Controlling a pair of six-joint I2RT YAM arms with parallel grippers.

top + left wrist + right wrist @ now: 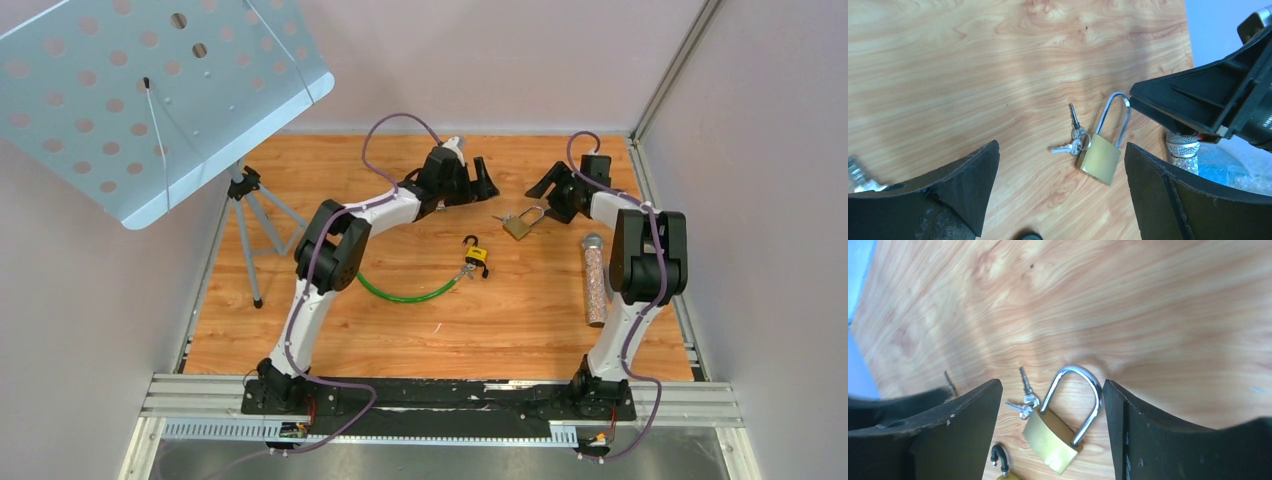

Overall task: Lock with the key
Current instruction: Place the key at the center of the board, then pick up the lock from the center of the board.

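Brass padlock (1050,440), keys (1025,402) alongside, lies just beside spread right gripper (1052,390).

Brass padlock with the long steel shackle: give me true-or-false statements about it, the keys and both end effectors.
The brass padlock with the long steel shackle lies on the wood-grain table. True.
The left end effector grips that padlock. False: it is open, holding nothing.
The silver keys on a ring lie beside the padlock's shackle end. True.
The right end effector is shut on the keys. False: it is open and empty.
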